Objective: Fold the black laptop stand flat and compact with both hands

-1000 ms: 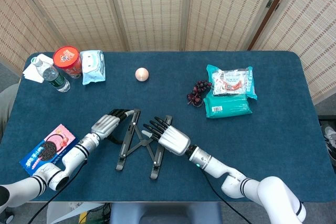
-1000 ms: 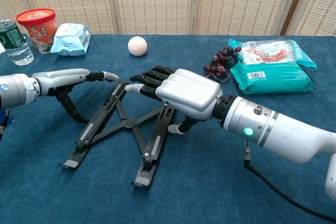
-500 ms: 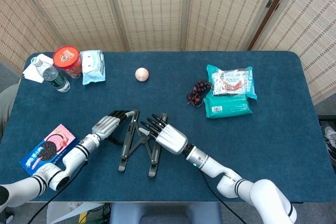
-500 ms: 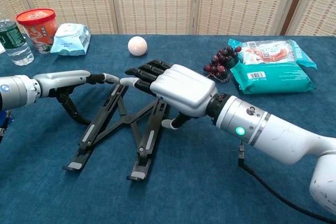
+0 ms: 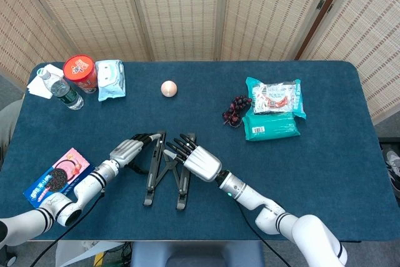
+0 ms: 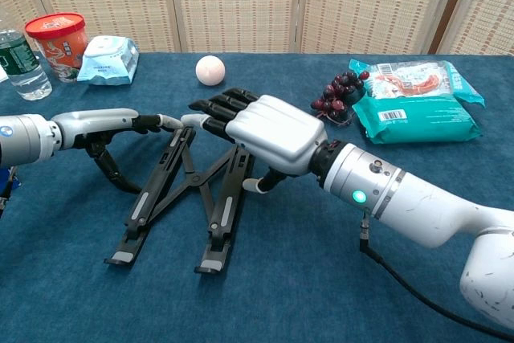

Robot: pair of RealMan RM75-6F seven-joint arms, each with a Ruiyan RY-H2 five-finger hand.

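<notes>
Pressing flat, fingers extended, left hand (image 5: 127, 150) and right hand (image 5: 200, 162) flank the laptop stand (image 5: 165, 170) near table edge (image 5: 187, 239)

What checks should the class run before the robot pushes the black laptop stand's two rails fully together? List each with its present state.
1. Right hand rests on the right rail of the laptop stand: ok.
2. Left hand braces the left rail: fingers reach its top end; contact cannot tell.
3. Rails fully closed: not ok, gap remains.
4. Stand's feet flat on table: ok.
5. Grapes and ball apart from the stand: ok.
</notes>
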